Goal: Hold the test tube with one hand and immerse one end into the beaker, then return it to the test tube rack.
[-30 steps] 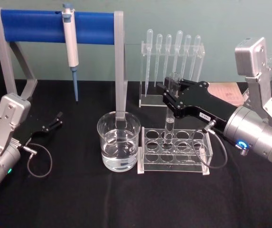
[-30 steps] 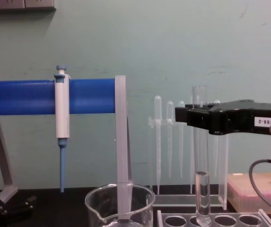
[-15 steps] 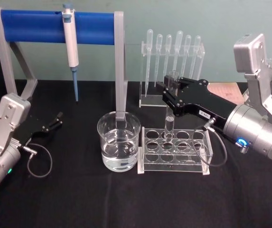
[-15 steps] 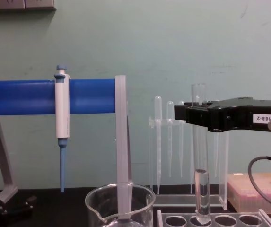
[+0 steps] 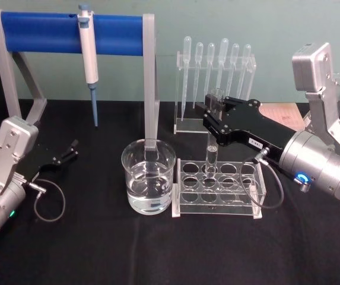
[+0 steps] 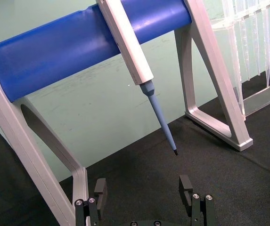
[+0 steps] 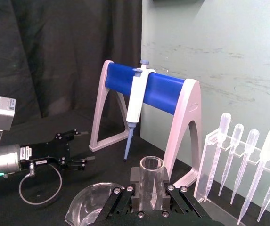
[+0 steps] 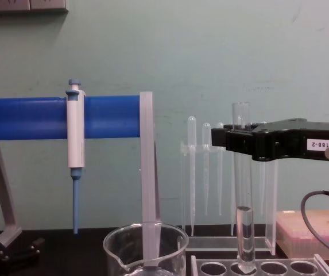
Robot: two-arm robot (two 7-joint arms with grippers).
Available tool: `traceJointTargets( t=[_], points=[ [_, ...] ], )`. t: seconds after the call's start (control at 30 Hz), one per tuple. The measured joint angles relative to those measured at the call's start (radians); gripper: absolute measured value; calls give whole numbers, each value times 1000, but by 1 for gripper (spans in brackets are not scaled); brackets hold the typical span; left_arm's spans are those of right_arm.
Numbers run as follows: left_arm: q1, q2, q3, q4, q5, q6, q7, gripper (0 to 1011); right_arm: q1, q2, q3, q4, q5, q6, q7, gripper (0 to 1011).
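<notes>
The test tube point(image 5: 212, 139) is a clear glass tube standing upright, open rim up. My right gripper point(image 5: 213, 116) is shut on its upper part, just below the rim point(image 7: 152, 165). In the chest view the test tube point(image 8: 243, 190) has its rounded lower end at the top of the rack, over a back-row hole. The beaker point(image 5: 148, 178), wide and part filled with clear liquid, stands just left of the rack. My left gripper point(image 5: 73, 147) rests open near the table at the far left, holding nothing point(image 6: 143, 188).
A clear test tube rack point(image 5: 218, 190) sits right of the beaker. Behind it is a stand of plastic pipettes point(image 5: 216, 71). A blue-barred frame point(image 5: 69, 32) with a hanging pipettor point(image 5: 88, 56) spans the back left; one of its legs stands right behind the beaker.
My right gripper and the test tube rose slightly a second ago and have held almost still since. The left arm has not moved.
</notes>
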Motion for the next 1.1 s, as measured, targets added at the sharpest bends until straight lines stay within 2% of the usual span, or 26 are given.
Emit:
traceJointTargets(
  t=[1.1],
  points=[
    [0,0,0,0,0,0,0,1000,0,0,0,1,-1,0,1,225]
  ],
)
